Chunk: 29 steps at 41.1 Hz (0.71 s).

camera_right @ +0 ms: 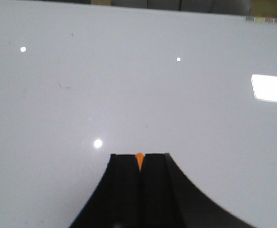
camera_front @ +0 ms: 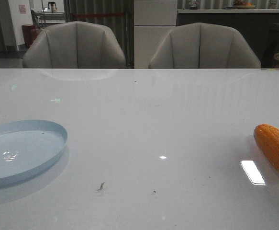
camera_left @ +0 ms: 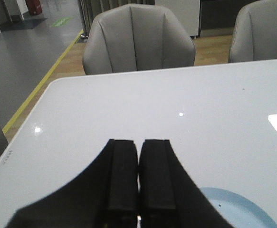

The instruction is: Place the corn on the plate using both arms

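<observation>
Your left end effector [camera_left: 138,183] has its fingers pressed together with nothing between them, hanging well above the level of the plate [camera_front: 22,151]. The right end effector [camera_right: 139,185] is also narrowed right down, and you can see a sliver of orange peeking through the notch at its tips, so the corn [camera_front: 275,148] sits well below it. It's not touching.

On the front view neither arm shows at all. The corn lies on the bench [camera_front: 153,124] at the far right edge of frame, partly cut off, and the plate sits at the far left, well apart from it.

Stuff that could bite you, I'd guess: come down on that cob with the fingers narrowed like this and you'll just shove it. It's round and glossy, so it'll roll, maybe toward the right edge. Spread the fingers first. The handover across that long gap is also a drop risk.
</observation>
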Each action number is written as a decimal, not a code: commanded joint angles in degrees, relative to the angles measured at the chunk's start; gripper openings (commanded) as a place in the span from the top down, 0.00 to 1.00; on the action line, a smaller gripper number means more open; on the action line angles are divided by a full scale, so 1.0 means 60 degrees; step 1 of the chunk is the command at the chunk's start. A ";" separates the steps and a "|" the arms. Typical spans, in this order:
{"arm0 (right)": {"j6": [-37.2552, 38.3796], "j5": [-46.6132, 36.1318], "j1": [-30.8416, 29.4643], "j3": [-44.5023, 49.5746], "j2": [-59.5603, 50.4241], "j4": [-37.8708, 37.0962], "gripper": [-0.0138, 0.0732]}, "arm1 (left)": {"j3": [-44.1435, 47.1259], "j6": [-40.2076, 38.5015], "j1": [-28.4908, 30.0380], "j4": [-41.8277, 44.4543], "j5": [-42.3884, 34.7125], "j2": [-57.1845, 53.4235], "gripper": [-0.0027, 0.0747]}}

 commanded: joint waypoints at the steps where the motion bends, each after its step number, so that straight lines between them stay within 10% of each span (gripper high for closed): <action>1: -0.0054 -0.0349 -0.0041 -0.0347 0.0303 -0.0044 0.57 | -0.0358 -0.0092 -0.0001 -0.0123 -0.0734 0.0482 0.67; 7: -0.0054 -0.0397 -0.0041 -0.0347 0.0872 -0.0024 0.30 | -0.0358 -0.0092 -0.0001 -0.0279 -0.0755 0.1228 0.38; 29: -0.0054 -0.0395 -0.0041 -0.0347 0.1452 0.0363 0.31 | -0.2311 -0.0092 0.0129 -0.0975 0.2111 0.3563 0.38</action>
